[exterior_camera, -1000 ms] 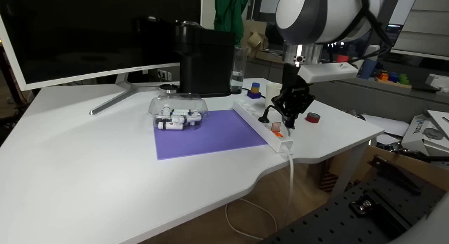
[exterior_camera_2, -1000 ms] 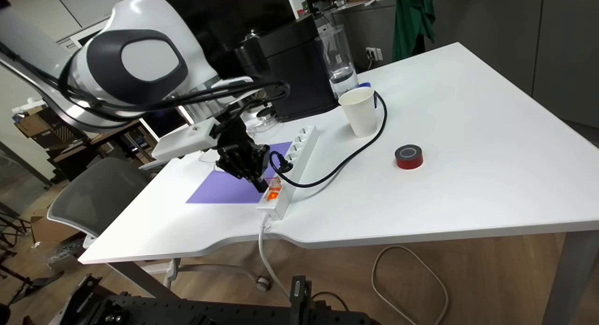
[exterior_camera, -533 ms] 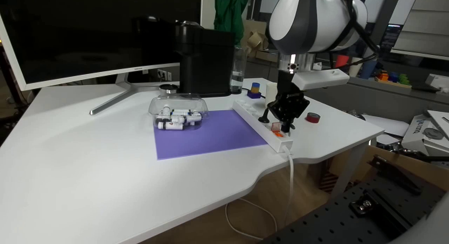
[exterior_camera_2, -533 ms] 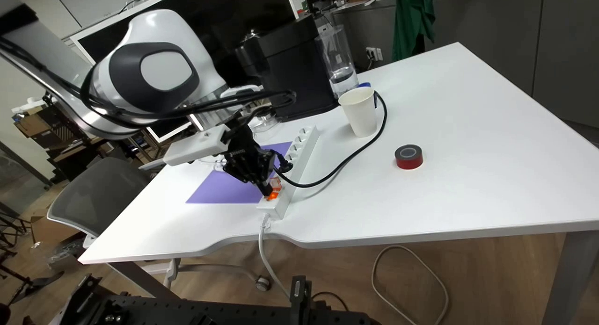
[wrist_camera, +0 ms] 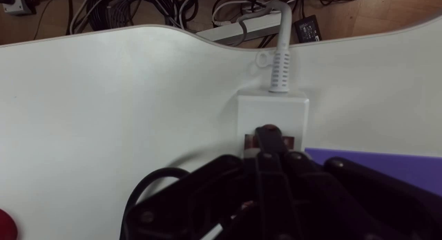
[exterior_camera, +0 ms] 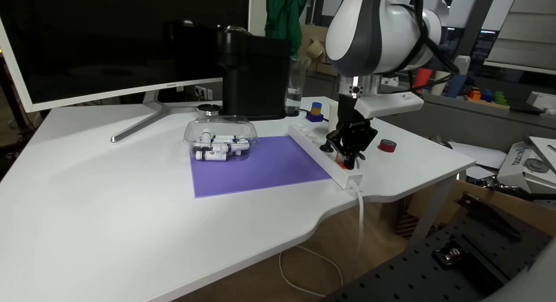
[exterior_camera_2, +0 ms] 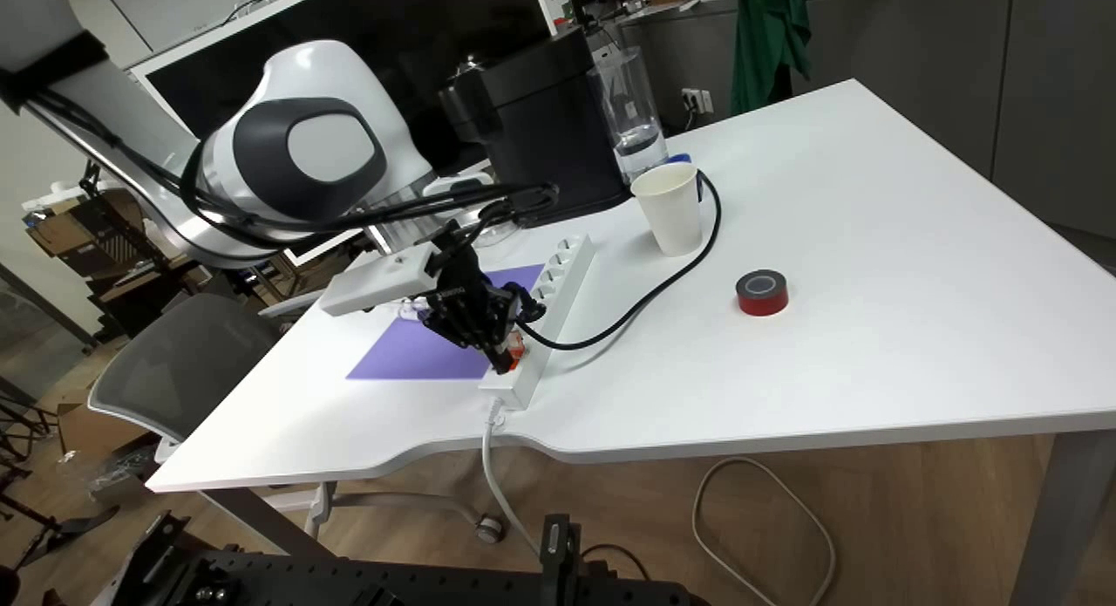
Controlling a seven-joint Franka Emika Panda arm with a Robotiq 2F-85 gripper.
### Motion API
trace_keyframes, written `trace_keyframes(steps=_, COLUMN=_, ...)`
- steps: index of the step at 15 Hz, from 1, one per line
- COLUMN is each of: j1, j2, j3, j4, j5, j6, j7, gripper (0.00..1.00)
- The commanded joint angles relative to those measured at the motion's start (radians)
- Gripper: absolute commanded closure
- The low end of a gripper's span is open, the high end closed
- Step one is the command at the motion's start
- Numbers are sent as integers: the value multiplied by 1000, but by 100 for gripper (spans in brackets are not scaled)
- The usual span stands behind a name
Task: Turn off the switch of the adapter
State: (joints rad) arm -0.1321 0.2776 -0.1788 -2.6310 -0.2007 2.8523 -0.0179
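Observation:
The adapter is a long white power strip (exterior_camera: 351, 179), which also shows in an exterior view (exterior_camera_2: 565, 279) and in the wrist view (wrist_camera: 272, 110). Near its cord end is a red switch (wrist_camera: 289, 142), with a clear reddish cover (exterior_camera_2: 517, 343) standing open behind it. My gripper (exterior_camera: 349, 166) is shut and empty, pointing down. Its fingertips (wrist_camera: 271, 138) rest over the middle of the switch and appear to touch it. They hide most of it; only its two sides show in the wrist view, dark red and not glowing.
A black plug (exterior_camera_2: 529, 309) with a black cable (exterior_camera_2: 649, 303) sits in the strip right behind the gripper. A paper cup (exterior_camera_2: 670, 212), red tape (exterior_camera_2: 762, 294), a purple sheet (exterior_camera: 260, 167) and a clear box of bottles (exterior_camera: 221, 141) are around.
My gripper has moved down and away from the strip's cord end, onto the switch. The switch showed bright orange before; now it is mostly covered and looks a darker red.

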Motion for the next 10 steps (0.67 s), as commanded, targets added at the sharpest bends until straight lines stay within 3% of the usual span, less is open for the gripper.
trace_keyframes(steps=1, j1=12, j2=37, j3=2, j4=34, j5=35, j6=4, j7=7, gripper=100)
trace_keyframes(steps=5, j1=24, j2=54, j3=6, j4=46, j5=53, j6=5, j7=16, gripper=100)
trace_keyframes(steps=10, j1=90, j2=102, j3=-25, j4=65, j5=13, j6=-8, j7=65, gripper=100)
